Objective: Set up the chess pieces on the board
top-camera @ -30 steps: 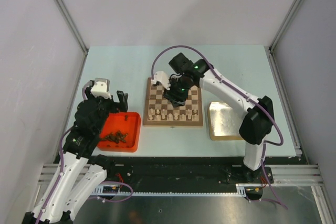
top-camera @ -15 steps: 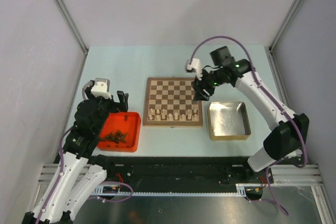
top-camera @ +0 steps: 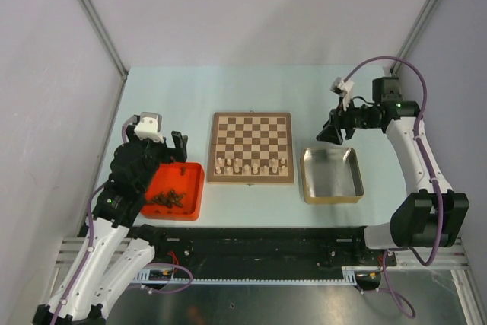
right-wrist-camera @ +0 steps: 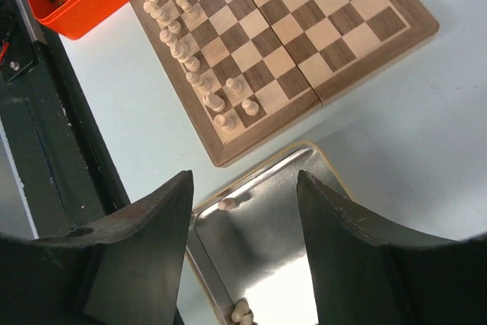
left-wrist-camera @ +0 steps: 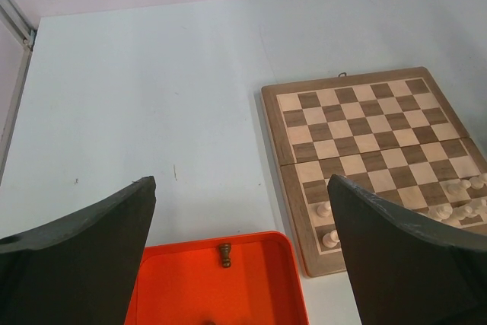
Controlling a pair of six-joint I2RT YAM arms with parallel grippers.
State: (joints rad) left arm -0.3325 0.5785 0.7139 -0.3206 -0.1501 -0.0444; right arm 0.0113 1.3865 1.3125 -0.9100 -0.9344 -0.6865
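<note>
The board (top-camera: 251,138) lies mid-table, with pale chess pieces (top-camera: 251,164) standing in its two near rows. My right gripper (top-camera: 332,133) is open and empty, hovering right of the board over the gold tin's far edge. In the right wrist view my right gripper (right-wrist-camera: 245,180) looks down on the board (right-wrist-camera: 304,28), its pale pieces (right-wrist-camera: 183,43) and two loose pale pieces (right-wrist-camera: 226,205) in the tin. My left gripper (top-camera: 154,142) is open and empty above the red tray's far edge; the left wrist view (left-wrist-camera: 242,188) shows the board (left-wrist-camera: 365,135).
The gold tin (top-camera: 332,176) sits right of the board and also shows in the right wrist view (right-wrist-camera: 281,241). The red tray (top-camera: 190,188) left of the board holds several dark brown pieces (top-camera: 166,199); one dark piece (left-wrist-camera: 224,255) lies near its far wall.
My right arm swung from over the board to the right, and is still moving, now above the tin's far edge. The left arm stayed almost still.
</note>
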